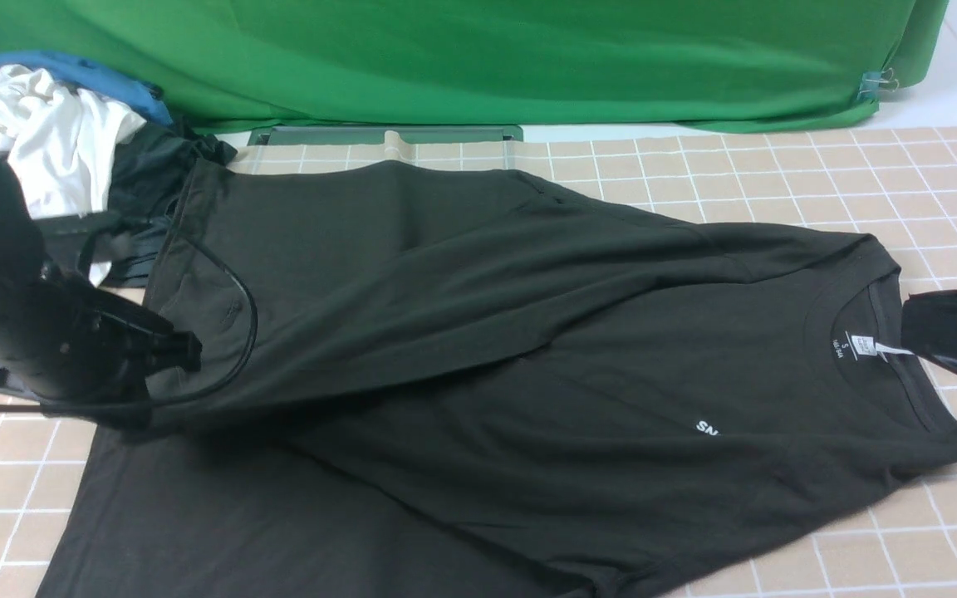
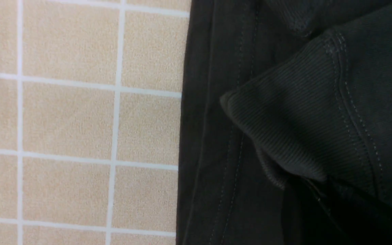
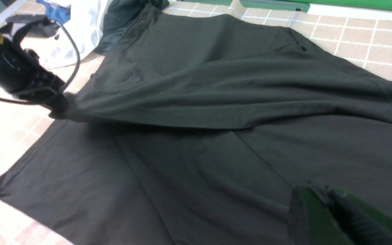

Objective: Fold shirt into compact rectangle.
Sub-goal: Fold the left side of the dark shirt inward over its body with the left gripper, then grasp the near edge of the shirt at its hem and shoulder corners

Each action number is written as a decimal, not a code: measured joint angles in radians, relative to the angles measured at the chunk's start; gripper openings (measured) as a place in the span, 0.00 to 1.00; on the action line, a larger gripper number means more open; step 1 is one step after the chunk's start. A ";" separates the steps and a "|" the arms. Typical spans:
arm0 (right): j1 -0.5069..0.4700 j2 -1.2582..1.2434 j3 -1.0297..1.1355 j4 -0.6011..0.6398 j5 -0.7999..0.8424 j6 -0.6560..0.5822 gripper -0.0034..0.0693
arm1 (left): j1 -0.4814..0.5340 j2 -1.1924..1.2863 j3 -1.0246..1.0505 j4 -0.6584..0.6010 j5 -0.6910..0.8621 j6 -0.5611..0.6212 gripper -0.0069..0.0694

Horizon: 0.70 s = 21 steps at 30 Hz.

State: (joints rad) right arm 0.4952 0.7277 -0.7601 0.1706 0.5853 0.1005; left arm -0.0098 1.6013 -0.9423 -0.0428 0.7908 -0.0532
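A tan tiled table (image 1: 861, 183) is covered by the black shirt (image 1: 528, 399), hem cut off; its sleeve cuff (image 2: 284, 129) is clamped in the left gripper (image 1: 184, 349), near the shirt's hem; the right gripper (image 1: 923, 332), half out of frame beside the shirt's collar, is mostly closed.

Looking like a robot data-collection lab: a green backdrop cloth (image 1: 478, 58) is hanging clipped behind a tabletop (image 1: 777, 166) that is wearing a tile-print cover, spare garments (image 1: 38, 133) are piling up at its far left corner, and a cabled black robot arm (image 1: 22, 316) is reaching over it.
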 joint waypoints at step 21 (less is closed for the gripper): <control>0.000 0.041 0.000 0.000 0.003 0.001 0.17 | 0.000 -0.119 0.212 0.043 0.218 -0.055 0.44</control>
State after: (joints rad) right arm 0.4952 0.7687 -0.7601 0.1706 0.5885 0.1014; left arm -0.0098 1.4821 -0.7300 0.0000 1.0088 -0.1086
